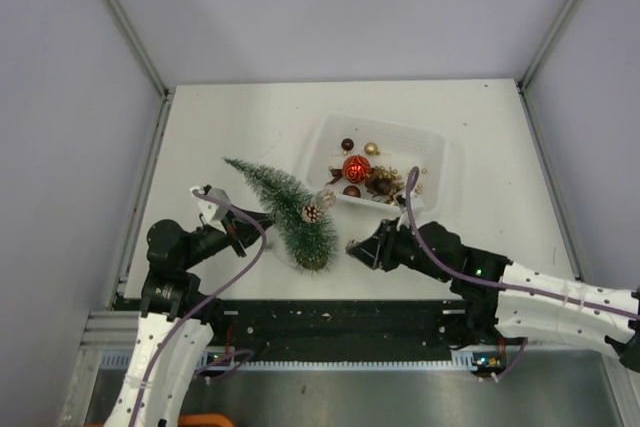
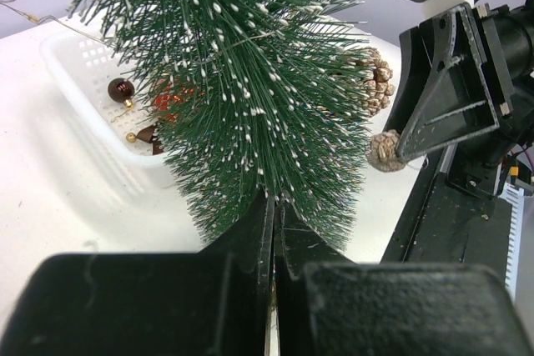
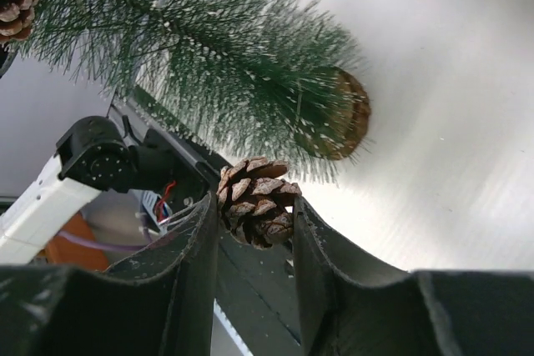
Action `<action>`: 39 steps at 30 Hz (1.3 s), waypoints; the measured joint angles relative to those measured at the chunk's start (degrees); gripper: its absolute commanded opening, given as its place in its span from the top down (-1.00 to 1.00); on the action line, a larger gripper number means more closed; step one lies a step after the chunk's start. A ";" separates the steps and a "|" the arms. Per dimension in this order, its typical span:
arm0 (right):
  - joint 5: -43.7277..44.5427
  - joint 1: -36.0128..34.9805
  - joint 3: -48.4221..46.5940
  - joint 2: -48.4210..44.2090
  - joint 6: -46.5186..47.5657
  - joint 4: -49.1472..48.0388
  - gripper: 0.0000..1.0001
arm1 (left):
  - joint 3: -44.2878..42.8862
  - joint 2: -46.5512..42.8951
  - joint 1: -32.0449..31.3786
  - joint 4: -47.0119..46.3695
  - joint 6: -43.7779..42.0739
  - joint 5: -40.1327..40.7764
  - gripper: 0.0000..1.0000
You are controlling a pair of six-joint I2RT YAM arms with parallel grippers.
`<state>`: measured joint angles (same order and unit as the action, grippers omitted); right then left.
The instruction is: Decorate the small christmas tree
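Observation:
The small christmas tree (image 1: 285, 202) leans tilted near the table's front, its tip to the far left and its wooden disc base (image 3: 346, 114) towards me. A pinecone (image 1: 312, 213) sits among its lower bristles. My left gripper (image 1: 262, 219) comes in from the tree's left. Its jaws are pinched shut in the lower bristles (image 2: 250, 81), tips buried (image 2: 274, 198). My right gripper (image 3: 254, 206) is shut on a loose pinecone (image 3: 257, 210), just right of the tree's base. The left wrist view shows that pinecone (image 2: 384, 149) close beside the foliage, not touching it.
A white tray (image 1: 430, 147) stands behind the tree to the right. It holds a red bauble (image 1: 356, 168), brown baubles, small gold balls and brown bows. The black rail of the arm bases (image 1: 330, 322) runs along the near edge. Grey walls enclose the table.

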<state>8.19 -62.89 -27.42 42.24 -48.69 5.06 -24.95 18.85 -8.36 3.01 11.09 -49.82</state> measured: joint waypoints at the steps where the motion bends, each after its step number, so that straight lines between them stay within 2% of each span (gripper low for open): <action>1: 0.66 -1.09 -0.04 1.53 0.00 -1.97 0.65 | 0.00 0.02 0.00 0.02 0.00 0.07 1.00; 10: 3.80 -3.08 -0.44 13.14 -1.51 -19.19 0.69 | 0.44 0.04 0.00 -0.09 0.22 0.22 1.00; 18: 4.55 -3.13 -2.47 19.93 -1.97 -27.04 0.75 | 0.85 0.52 -0.09 -0.46 0.79 -0.24 1.00; 29: 7.89 -3.13 -3.15 20.35 -1.88 -27.52 0.75 | 0.85 0.39 -0.28 -0.44 0.70 -1.31 1.00; 39: 8.33 -3.10 -1.11 12.41 -1.90 -24.17 0.74 | 0.87 0.42 -0.42 -0.44 0.68 -1.31 1.00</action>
<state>16.51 -66.00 -28.53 54.65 -50.59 -19.11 -24.08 19.27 -8.78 2.57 11.77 -51.13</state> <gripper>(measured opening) 0.344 0.012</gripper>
